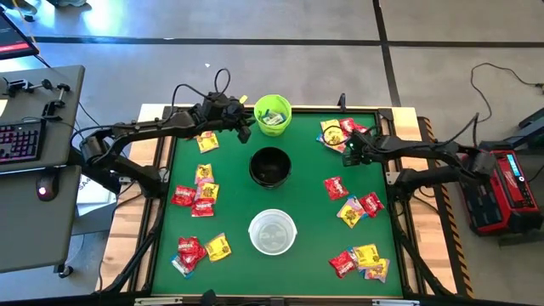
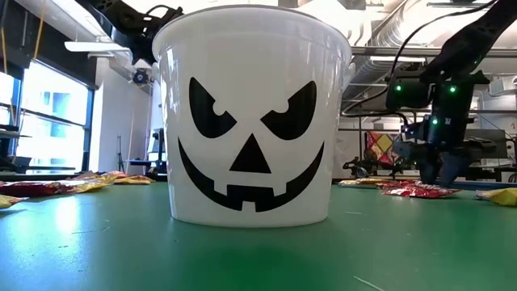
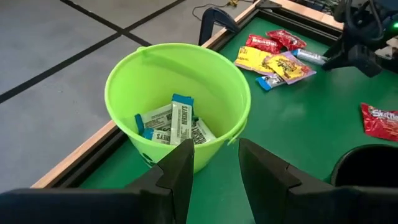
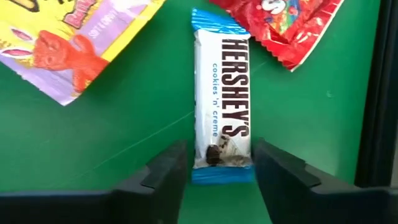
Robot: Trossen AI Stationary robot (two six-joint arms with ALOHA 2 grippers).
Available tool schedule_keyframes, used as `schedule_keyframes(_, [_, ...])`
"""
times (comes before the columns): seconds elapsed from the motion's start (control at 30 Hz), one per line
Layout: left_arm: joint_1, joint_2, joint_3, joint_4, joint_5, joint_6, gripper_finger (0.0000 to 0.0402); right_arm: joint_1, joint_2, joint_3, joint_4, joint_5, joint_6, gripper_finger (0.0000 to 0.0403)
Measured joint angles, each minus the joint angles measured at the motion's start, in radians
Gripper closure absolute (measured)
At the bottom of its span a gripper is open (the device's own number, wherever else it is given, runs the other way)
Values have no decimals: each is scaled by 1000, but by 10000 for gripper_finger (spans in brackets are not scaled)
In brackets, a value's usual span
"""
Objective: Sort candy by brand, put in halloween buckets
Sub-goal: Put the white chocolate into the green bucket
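Observation:
The lime green bucket (image 1: 273, 115) stands at the far edge and holds several pale blue-white packets (image 3: 171, 121). My left gripper (image 3: 214, 168) hovers open and empty just on its near-left side (image 1: 246, 127). The black bucket (image 1: 270, 167) and the white bucket (image 1: 272, 231) stand in a row down the middle of the table. My right gripper (image 1: 347, 155) points down at the far-right candy pile (image 1: 336, 132). Its fingers (image 4: 168, 171) stand on either side of the end of a pale blue-white bar (image 4: 222, 93) that lies flat on the green mat. My right gripper comes from above with one finger at each long side of the bar's end (image 4: 221, 163), the fingers pointing along the bar. The bar lies flat on the mat. Whether the fingers touch it I cannot tell.
Red and yellow packets lie in clusters on the left (image 1: 202, 194), near left (image 1: 200, 251), right (image 1: 348, 204) and near right (image 1: 361, 262). A yellow packet (image 4: 68, 43) and a red one (image 4: 280, 25) lie close beside the bar. The white bucket (image 2: 250, 121) fills the low view.

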Motion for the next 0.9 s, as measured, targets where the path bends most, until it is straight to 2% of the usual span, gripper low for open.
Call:
schedule_keyframes(0.17, [-12,0,0,0,-17,0,282,33,1,-2,-2,10,38,308])
schedule_keyframes(0.27, [-12,0,0,-1,-17,0,282,48,-1,-2,-7,13,71,332])
schedule_keyframes(0.43, [-13,0,0,0,-19,0,282,53,0,23,-25,-32,85,335])
schedule_keyframes(0.73, [-13,0,0,0,-19,0,282,52,4,111,-47,-234,87,334])
schedule_keyframes(0.9, [-22,1,0,0,-19,0,282,52,3,119,-22,-365,146,349])
